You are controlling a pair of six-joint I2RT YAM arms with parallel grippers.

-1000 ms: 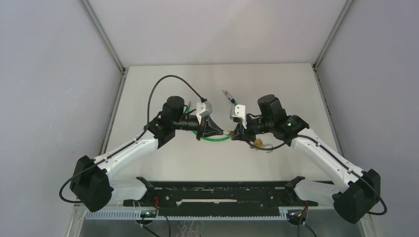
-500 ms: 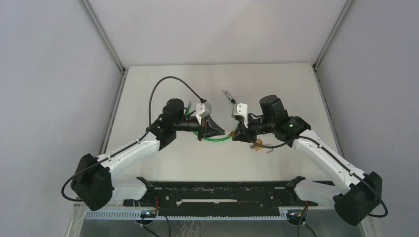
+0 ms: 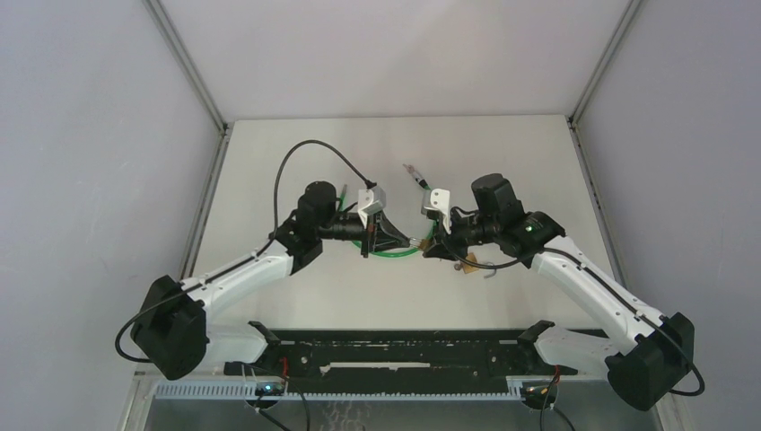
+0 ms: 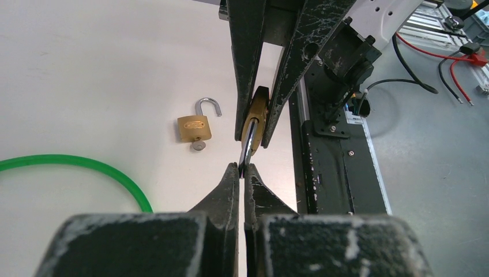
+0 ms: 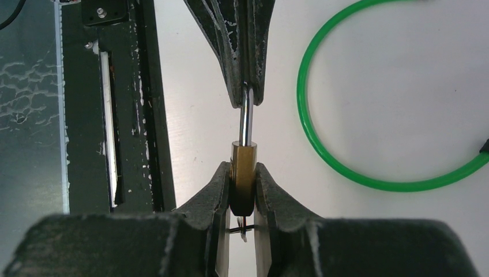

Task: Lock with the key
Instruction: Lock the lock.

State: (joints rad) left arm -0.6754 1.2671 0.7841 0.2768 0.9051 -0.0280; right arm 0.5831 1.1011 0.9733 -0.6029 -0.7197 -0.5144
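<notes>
A brass padlock (image 5: 243, 168) hangs in the air between my two grippers. My right gripper (image 5: 243, 170) is shut on its body. My left gripper (image 4: 243, 168) is shut on its steel shackle (image 5: 246, 118). In the left wrist view the padlock (image 4: 258, 115) sits between the right fingers. A thin key ring (image 5: 242, 228) shows under the body, between the right fingers; the key itself is hidden there. In the top view the grippers meet at the padlock (image 3: 415, 241), the left gripper (image 3: 402, 239) on its left and the right gripper (image 3: 429, 244) on its right.
A second brass padlock (image 4: 194, 127) lies on the table with its shackle open and a key (image 4: 198, 145) in its base; it also shows in the top view (image 3: 467, 260). A green cable loop (image 3: 391, 255) lies under the grippers. The black rail (image 3: 395, 355) runs along the near edge.
The left arm has shifted slightly to the right and the right wrist slightly down. Both grippers stay shut on the padlock between them.
</notes>
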